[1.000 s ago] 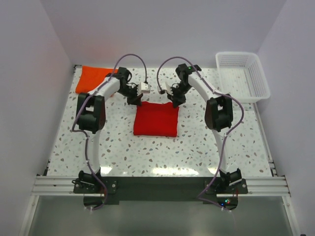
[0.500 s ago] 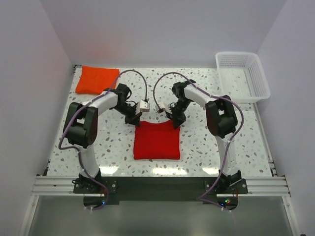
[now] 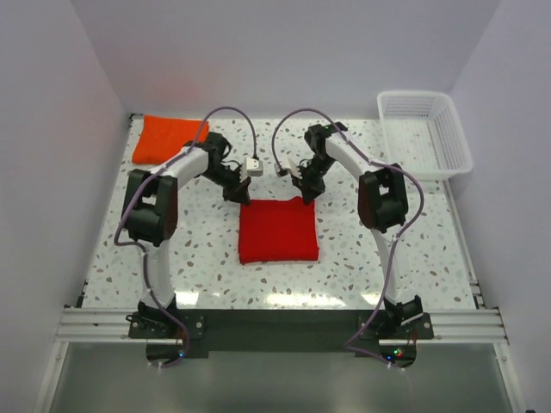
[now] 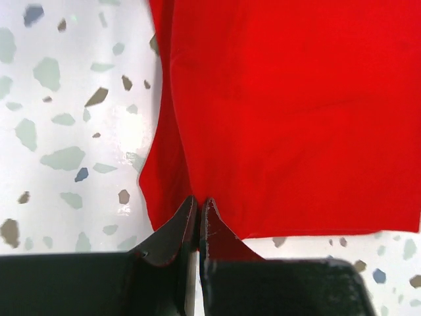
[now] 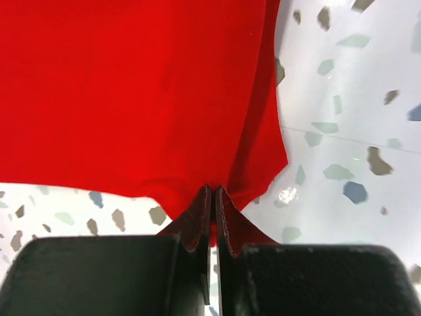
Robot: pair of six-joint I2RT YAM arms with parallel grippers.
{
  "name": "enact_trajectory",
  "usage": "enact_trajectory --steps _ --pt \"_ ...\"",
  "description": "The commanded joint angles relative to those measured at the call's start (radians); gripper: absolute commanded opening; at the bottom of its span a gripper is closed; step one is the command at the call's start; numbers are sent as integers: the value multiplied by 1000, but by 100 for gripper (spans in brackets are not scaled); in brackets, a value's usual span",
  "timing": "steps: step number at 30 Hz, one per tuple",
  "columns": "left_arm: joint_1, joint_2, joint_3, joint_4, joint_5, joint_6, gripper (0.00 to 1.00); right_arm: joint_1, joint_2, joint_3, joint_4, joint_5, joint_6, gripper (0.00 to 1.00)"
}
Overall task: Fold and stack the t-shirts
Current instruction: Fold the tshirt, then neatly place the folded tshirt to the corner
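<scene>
Pale walls [image 3: 284,52] enclose a speckled table [image 3: 198,254] where left gripper [image 4: 198,201] and right gripper [image 5: 212,189] pinch the red t-shirt [image 3: 277,231] by its far corners; orange t-shirt [image 3: 168,138] and white basket [image 3: 456,142] sit at the back corners.

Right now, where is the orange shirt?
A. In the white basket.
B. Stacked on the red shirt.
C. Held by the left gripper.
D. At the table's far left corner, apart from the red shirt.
D: the orange shirt lies at the far left corner, well apart from the red shirt in the middle.

Top looks down; wrist views closely share red t-shirt [image 3: 277,231].
</scene>
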Motion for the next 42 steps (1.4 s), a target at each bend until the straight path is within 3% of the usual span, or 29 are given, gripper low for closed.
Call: enact_trajectory --steps 1,5,7,12,14,15,17,21,24,25,28,33,38,42 --pt "23 87 50 52 24 -66 4 2 57 45 -23 30 0 0" --pt "63 166 117 64 26 -120 4 1 85 50 43 61 37 1" --pt "72 187 145 66 26 -138 4 -2 69 24 95 66 111 10" --pt "111 150 139 145 18 -256 9 -21 -53 -51 314 81 320 9" --pt "128 130 137 176 27 -333 12 -33 -102 -105 415 102 388 23" --pt "135 107 131 211 27 -365 21 -35 -125 -122 442 121 445 34" --pt "163 72 112 259 44 -479 37 -42 -206 -172 529 147 519 45" --pt "194 -124 -61 467 38 -657 47 -50 -354 -269 632 144 721 56" --pt "183 -262 -205 556 88 -749 51 -48 -429 -361 614 5 845 52" --pt "166 -286 -235 566 108 -801 51 -47 -455 -385 615 -111 888 48" --pt "113 -335 -327 549 183 -879 51 -22 -474 -487 633 -253 1036 44" --pt "19 -379 -533 639 289 -1036 50 94 -471 -640 748 -357 1230 40" --pt "-15 -299 -697 775 320 -1160 50 119 -366 -697 747 -399 1303 39" --pt "3 -142 -709 739 316 -1128 48 105 -232 -725 706 -349 1275 39"
